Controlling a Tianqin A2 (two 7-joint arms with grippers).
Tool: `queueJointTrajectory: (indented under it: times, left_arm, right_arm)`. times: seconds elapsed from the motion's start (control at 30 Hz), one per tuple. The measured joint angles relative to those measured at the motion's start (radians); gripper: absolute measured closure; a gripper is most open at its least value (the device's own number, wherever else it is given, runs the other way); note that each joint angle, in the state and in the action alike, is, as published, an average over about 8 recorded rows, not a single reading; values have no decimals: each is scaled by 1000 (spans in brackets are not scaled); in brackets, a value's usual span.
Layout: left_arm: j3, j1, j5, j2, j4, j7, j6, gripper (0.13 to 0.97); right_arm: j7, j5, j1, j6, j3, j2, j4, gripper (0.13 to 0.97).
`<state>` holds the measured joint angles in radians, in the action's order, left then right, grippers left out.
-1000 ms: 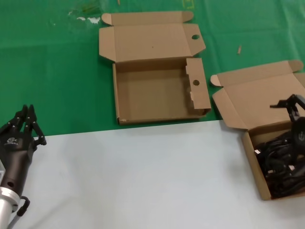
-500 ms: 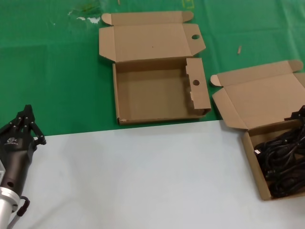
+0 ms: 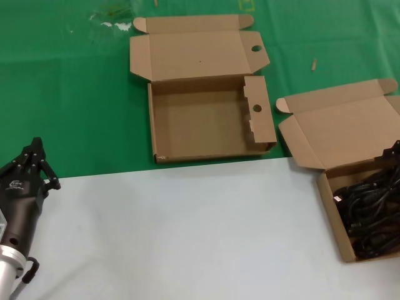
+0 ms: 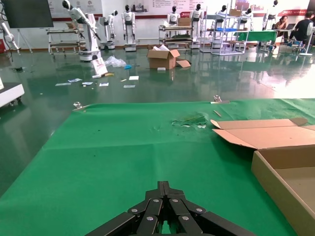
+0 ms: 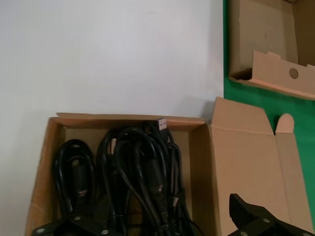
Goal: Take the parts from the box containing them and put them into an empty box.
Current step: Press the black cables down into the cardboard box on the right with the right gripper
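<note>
Several black bundled cables [image 3: 369, 209] lie in the plain-lidded cardboard box [image 3: 330, 206] at the right, its lid [image 3: 340, 125] folded back. The empty box [image 3: 206, 122] with the holed partition [image 3: 257, 109] stands open at the far middle. My right gripper [image 5: 157, 223] is open wide, its jaws spread over the cables [image 5: 133, 172] and the box wall [image 5: 199, 167], holding nothing. In the head view only a fingertip [image 3: 395, 149] of it shows at the right edge. My left gripper [image 3: 35, 150] is shut and empty at the near left; it also shows in the left wrist view [image 4: 165, 189].
The near half of the table is a pale sheet [image 3: 187, 231]; the far half is green cloth [image 3: 62, 94]. The empty box's side [image 4: 280, 172] and lid [image 4: 261, 132] show to one side of the left gripper. Small scraps [image 3: 115, 22] lie at the far edge.
My right gripper has moved right, almost out of the head view, still above the cable box. My left gripper's fingers have closed together.
</note>
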<state>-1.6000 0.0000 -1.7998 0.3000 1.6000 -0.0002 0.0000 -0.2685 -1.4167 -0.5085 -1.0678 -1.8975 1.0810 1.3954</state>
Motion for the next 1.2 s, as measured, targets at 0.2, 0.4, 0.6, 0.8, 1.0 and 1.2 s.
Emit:
queueJointTrajectory:
  times: [0.2,0.4,0.6,0.8,1.0,1.2]
  left_arm:
    - [0,0,0,0,0,0,0,957]
    - [0,0,0,0,0,-1,0,957]
    - [0,0,0,0,0,-1,0,957]
    - [0,0,0,0,0,0,0,957]
    - [0,0,0,0,0,0,0,957]
    - [0,0,0,0,0,0,0,957]
  right_arm:
    - [-12,15,-26,3,-11,-18,-23,258]
    - [-27,26,-47,10,-20,-37,-51,343]
    - [-36,29,-60,17,-24,-49,-68,493]
    - [-35,27,-59,18,-27,-52,-67,618]
    - [-15,24,-48,11,-28,-43,-40,744]
    - [-13,23,-42,13,-32,-50,-42,843]
